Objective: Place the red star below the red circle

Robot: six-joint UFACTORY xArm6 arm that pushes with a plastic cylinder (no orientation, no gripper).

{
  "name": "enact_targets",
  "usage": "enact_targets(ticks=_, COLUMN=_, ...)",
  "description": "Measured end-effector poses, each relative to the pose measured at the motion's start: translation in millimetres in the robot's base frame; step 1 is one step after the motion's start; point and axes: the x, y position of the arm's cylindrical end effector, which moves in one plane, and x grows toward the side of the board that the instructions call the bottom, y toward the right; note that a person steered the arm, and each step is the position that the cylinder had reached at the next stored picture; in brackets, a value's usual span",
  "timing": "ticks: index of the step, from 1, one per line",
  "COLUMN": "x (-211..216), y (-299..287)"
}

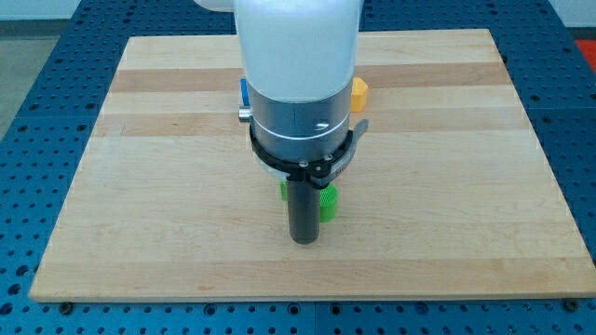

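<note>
A pale wooden surface (447,140) is seen lying on a blue perforated base (28,112). Much is hidden behind the white and silver arm (298,84). No jaws are fitted, so no jaw state can be told; my tip (304,241) rests on the wood. Four blocks are counted, each partly covered, shapes unclear: one green block (328,203) touching the rod's right, another green one at its left, one yellow block (359,91) and one blue block (243,92) above. The red star and red circle cannot be seen.
</note>
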Motion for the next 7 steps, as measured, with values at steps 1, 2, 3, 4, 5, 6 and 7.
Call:
enact_targets(ticks=1, x=0, y=13)
enact_targets(ticks=2, x=-13, y=101)
enact_targets(ticks=3, x=-15, y=100)
enact_targets(ticks=4, x=-42, y=81)
enact_targets(ticks=5, x=-42, y=58)
enact_targets(ticks=6, x=-42, y=39)
enact_targets(ticks=7, x=-45, y=21)
